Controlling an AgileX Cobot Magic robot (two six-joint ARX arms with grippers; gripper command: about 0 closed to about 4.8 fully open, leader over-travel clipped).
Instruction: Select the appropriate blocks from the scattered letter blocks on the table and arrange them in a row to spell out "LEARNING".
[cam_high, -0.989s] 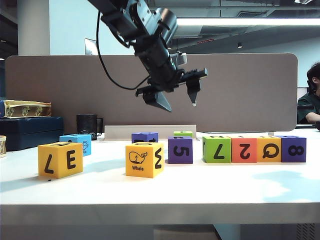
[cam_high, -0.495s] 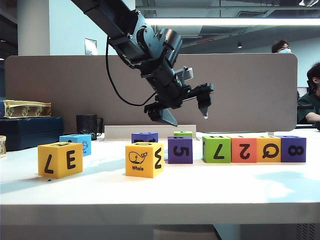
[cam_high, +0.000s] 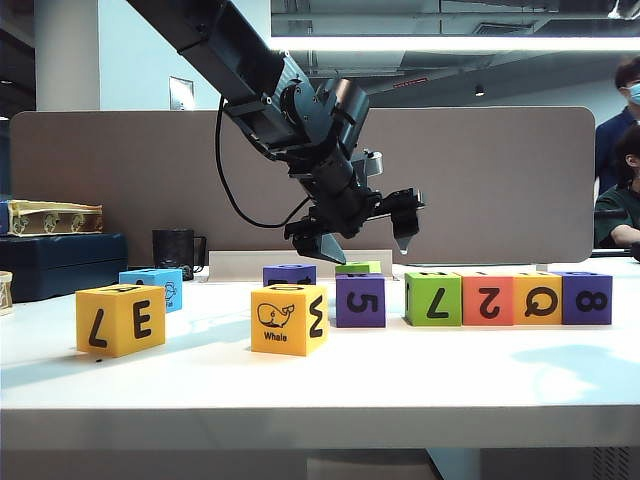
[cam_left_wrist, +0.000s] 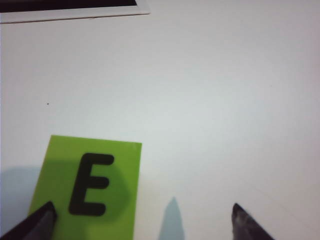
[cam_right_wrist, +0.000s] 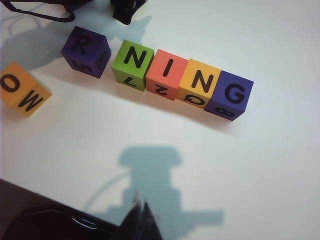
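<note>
Left gripper (cam_high: 361, 238) hangs above the counter (cam_high: 420, 375), jaws spread wide, nothing between them; a second ago it sat higher and further left in the exterior view, and it has since dropped and shifted right, jaws a touch wider. Directly below it, at the back of the counter, a green block (cam_high: 358, 267); the left wrist view shows this block's top face reading "E" (cam_left_wrist: 90, 185), one fingertip (cam_left_wrist: 37, 222) over its corner, the other fingertip (cam_left_wrist: 245, 222) over bare counter.

In front of the left gripper, nearer the camera: purple "5" block (cam_high: 360, 300); to its right the row (cam_high: 497, 298) of green "7" (cam_high: 433, 298), red-orange "2" (cam_high: 488, 298), orange "Q" (cam_high: 539, 298), purple "8" (cam_high: 587, 298), touching face to face; none of these has moved. Left of the gripper and lower: whale block (cam_high: 289, 319), another purple block (cam_high: 289, 274) behind it, yellow "7/E" block (cam_high: 120, 319), blue block (cam_high: 152, 285); all unmoved.

Right gripper (cam_right_wrist: 141, 217) appears only in its own wrist view, well clear of the row; fingers pressed together, empty. From there the tops read R (cam_right_wrist: 86, 51), then N-I-N-G (cam_right_wrist: 182, 80).
</note>
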